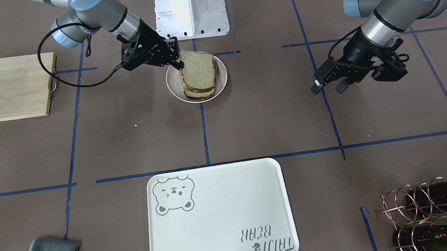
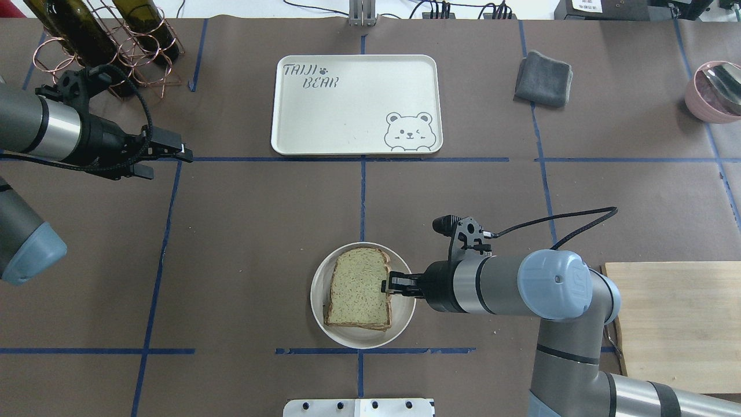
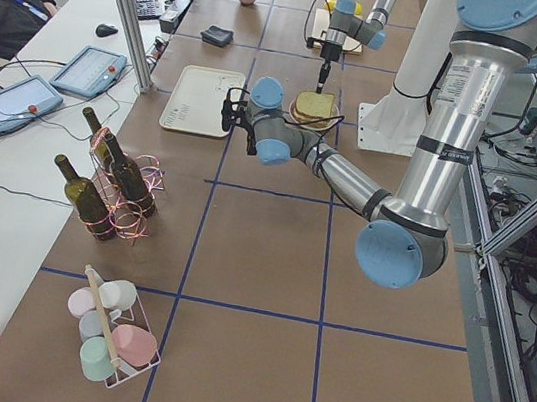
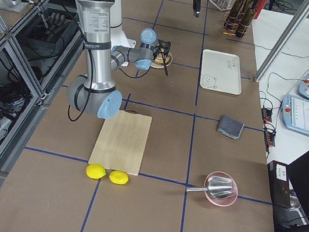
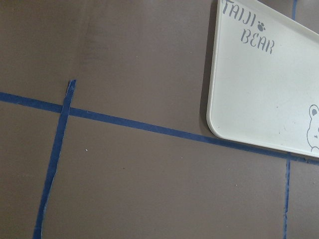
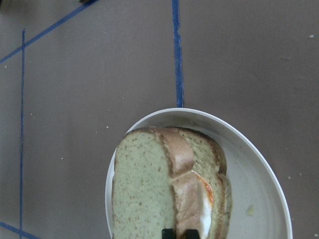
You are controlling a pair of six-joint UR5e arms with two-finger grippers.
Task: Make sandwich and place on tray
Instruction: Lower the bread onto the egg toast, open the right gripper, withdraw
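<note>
Overhead: sandwich (image 2: 356, 288) against right end effector (image 2: 385, 285).

Sandwich (image 6: 144, 194): egg (image 6: 206, 199) mostly hidden between slices, only white-orange sliver shows just ahead of right jaws. Right jaws: only tips in wrist view, pinching crust; rest cut by bottom edge. Dish (image 6: 249, 184) cut there too. Overhead: lower slice hidden under top one. Left jaws outside own wrist view; tray (image 5: 249, 99) cut by right edge.
</note>
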